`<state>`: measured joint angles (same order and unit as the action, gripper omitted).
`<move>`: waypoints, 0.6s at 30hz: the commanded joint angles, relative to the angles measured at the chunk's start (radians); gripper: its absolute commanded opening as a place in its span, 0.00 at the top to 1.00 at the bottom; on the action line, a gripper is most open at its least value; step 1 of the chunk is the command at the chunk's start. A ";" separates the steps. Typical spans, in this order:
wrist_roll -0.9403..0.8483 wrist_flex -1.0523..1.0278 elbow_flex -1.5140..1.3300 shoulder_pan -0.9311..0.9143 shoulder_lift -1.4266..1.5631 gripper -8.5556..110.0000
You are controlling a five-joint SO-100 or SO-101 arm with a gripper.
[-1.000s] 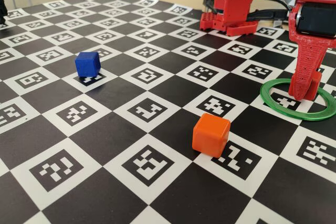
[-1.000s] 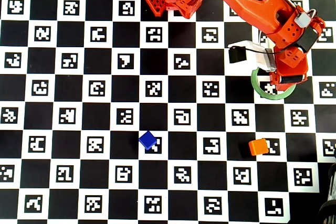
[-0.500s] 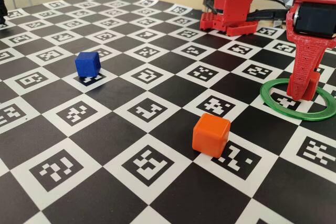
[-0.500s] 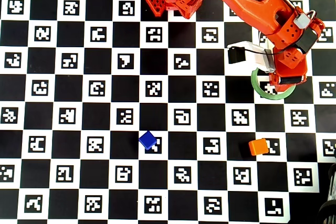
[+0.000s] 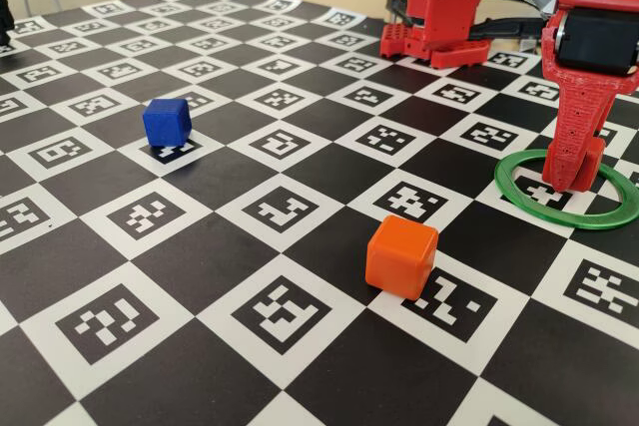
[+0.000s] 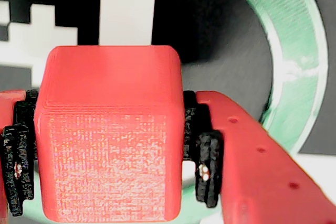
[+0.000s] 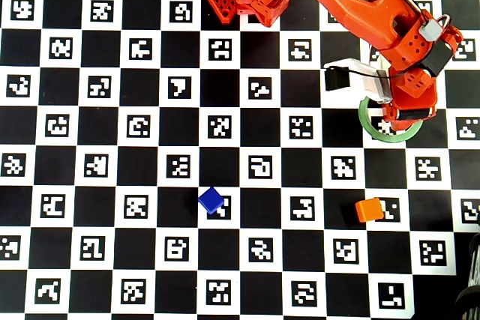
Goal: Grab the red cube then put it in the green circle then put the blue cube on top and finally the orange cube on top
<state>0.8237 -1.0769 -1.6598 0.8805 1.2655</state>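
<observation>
Nearest the fixed camera, one orange cube (image 5: 401, 257) sits alone on the checkered marker board (image 5: 200, 197). Further back on the left of that view stands one blue cube (image 5: 167, 122), well apart from it. At the far right lies one green circle (image 5: 529, 202), a flat open ring. The red arm's gripper (image 5: 576, 179) reaches down inside it.

In the wrist view, the gripper's jaws are closed narrow around one red cube (image 6: 107, 135), black pads (image 6: 206, 166) pressing its two sides. The ring curves around behind the cube, so the cube is over the ring's open middle. Whether the cube touches the board cannot be told.

The step in hand appears to be placing the red cube. Done well, the cube should rest flat on the board, clear of the ring's rim, before the jaws part. The jaws should open evenly, then lift straight up, so the cube stays square for stacking.
</observation>
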 commanded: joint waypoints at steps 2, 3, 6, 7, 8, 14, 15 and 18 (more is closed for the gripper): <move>-0.003 -0.006 0.008 -0.011 0.023 0.88; -0.003 -0.006 0.008 -0.009 0.021 0.88; -0.003 -0.003 0.005 -0.006 0.017 0.88; -0.003 -0.002 0.003 -0.006 0.014 0.88; -0.003 -0.002 0.003 -0.006 0.012 0.88; -0.003 -0.002 0.003 -0.005 0.012 0.88; -0.003 -0.002 0.003 -0.003 0.012 0.87; 0.005 -0.003 0.002 0.002 0.014 0.86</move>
<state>0.8237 -1.0753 -1.6644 0.8805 1.2579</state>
